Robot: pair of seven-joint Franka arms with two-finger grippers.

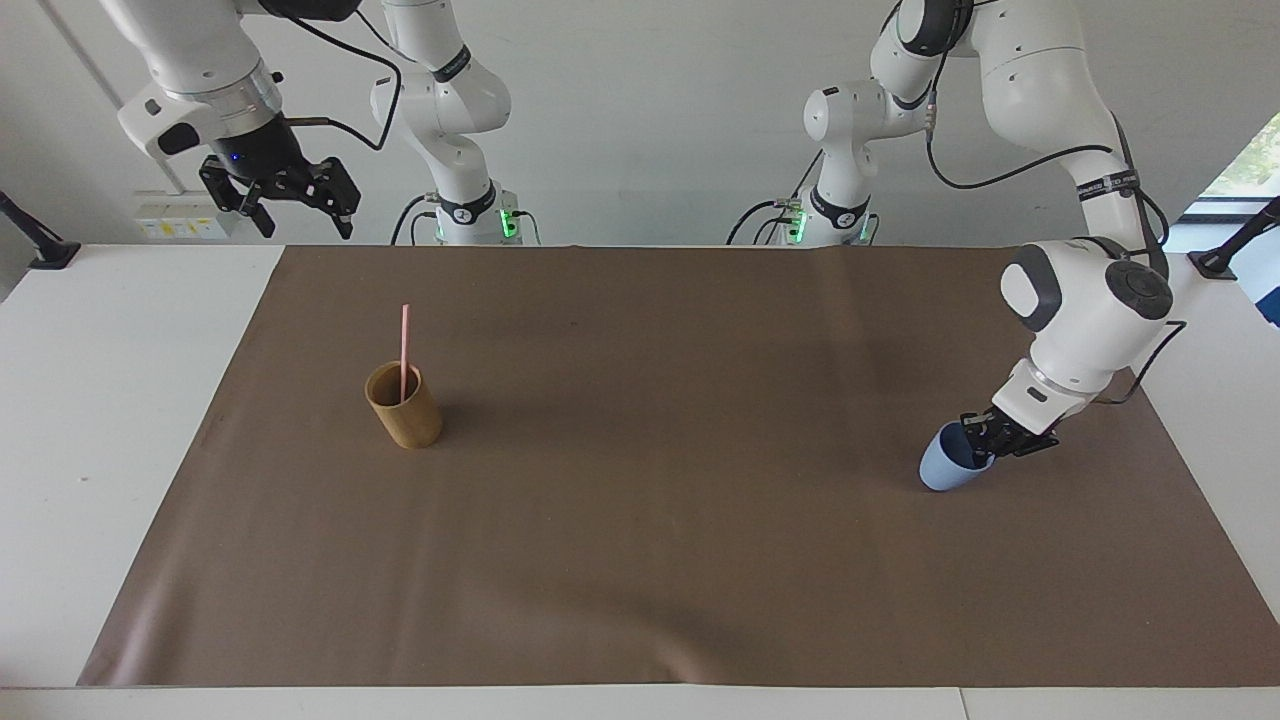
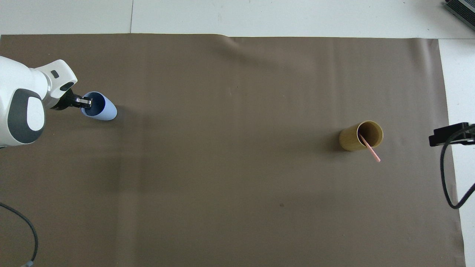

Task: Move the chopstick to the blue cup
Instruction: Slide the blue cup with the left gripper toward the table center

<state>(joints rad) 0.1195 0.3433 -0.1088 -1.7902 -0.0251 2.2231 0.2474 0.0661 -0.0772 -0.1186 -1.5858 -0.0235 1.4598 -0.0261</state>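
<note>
The pale pink chopstick (image 1: 405, 338) (image 2: 371, 150) stands leaning in a tan cylinder cup (image 1: 408, 412) (image 2: 352, 141) toward the right arm's end of the table. The blue cup (image 1: 943, 472) (image 2: 105, 110) stands upright toward the left arm's end. My left gripper (image 1: 982, 440) (image 2: 86, 102) is down at that cup, shut on its rim with one finger inside the mouth. My right gripper (image 1: 303, 222) (image 2: 437, 138) hangs open and empty, high over the table's edge at its own end.
A brown mat (image 1: 640, 560) covers most of the white table, and both cups stand on it. A wide stretch of bare mat lies between the two cups. A black cable (image 2: 447, 178) hangs from the right arm.
</note>
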